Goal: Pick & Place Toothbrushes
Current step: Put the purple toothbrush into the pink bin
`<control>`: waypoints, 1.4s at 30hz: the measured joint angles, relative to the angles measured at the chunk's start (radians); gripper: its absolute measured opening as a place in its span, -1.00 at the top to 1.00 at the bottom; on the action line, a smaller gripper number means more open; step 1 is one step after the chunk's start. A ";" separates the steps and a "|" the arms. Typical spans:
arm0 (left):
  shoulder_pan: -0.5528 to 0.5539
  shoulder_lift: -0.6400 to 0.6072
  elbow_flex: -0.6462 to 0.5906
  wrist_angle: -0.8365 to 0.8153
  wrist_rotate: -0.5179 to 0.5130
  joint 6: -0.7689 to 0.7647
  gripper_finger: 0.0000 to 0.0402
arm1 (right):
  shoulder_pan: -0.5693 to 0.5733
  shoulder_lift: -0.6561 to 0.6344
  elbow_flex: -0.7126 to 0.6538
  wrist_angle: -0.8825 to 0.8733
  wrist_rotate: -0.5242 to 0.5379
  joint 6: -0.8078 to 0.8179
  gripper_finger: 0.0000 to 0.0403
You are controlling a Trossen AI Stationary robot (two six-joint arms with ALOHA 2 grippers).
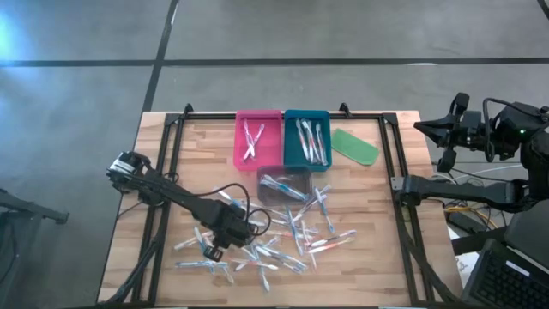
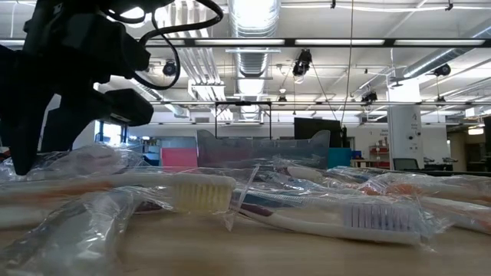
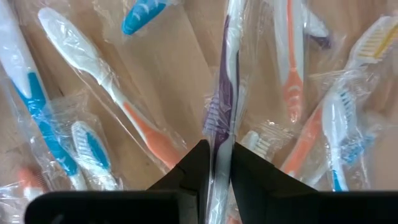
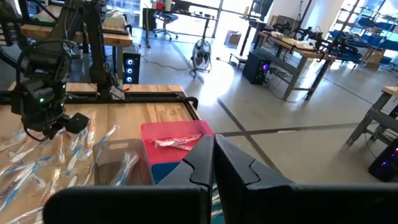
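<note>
On the near half of the wooden table (image 1: 197, 146), a loose scatter of wrapped toothbrushes (image 1: 292, 236) lies spread from the left of centre across to the right, each in clear crinkled film with blue, orange, pink or purple accents. The left gripper (image 1: 233, 230) is down among them at the left edge of the pile, and the left wrist view shows its two dark fingers (image 3: 198, 163) astride a purple-and-white toothbrush (image 3: 222, 93), which runs straight out from between them with its bristled head just past the tips. Around that brush lie a white one with an orange handle (image 3: 118, 99) and a blue-and-white one (image 3: 28, 93), both resting on the wood. Toward the far edge, a pink tray (image 1: 258, 139) holds a few brushes and touches a teal tray (image 1: 307, 137) on its right, which holds several more; a flat green piece (image 1: 354, 146) lies just right of the teal tray. A clear tray (image 1: 284, 184) sits just nearer than those two, with blue-accented brushes inside. The right gripper (image 4: 213, 155) hangs off the right side of the table, well apart from the pile, its jaws pressed together on nothing. From table height, a yellow-bristled brush (image 2: 201, 192) and a purple-bristled one (image 2: 376, 217) lie closest.
</note>
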 joint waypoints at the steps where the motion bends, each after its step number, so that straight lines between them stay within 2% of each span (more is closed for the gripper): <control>1: 0.000 0.000 0.000 0.000 0.005 -0.005 0.69 | 0.000 0.000 0.000 0.000 0.000 0.000 0.96; 10: 0.000 0.000 0.000 0.002 0.008 -0.047 0.68 | 0.000 0.000 0.000 0.000 0.000 0.000 0.96; 19: 0.000 0.000 0.000 0.010 0.006 -0.069 0.39 | 0.000 0.000 0.000 0.000 0.000 0.000 0.96; 24: 0.000 0.000 0.000 0.011 0.003 -0.069 0.35 | 0.000 0.000 0.000 0.000 0.000 0.000 0.96; 31: 0.000 0.000 0.000 0.018 0.002 -0.071 0.45 | 0.000 0.000 0.000 0.000 0.000 0.000 0.96; 42: 0.000 0.000 0.000 0.018 0.003 -0.075 0.81 | 0.000 0.000 0.000 0.000 0.000 0.000 0.96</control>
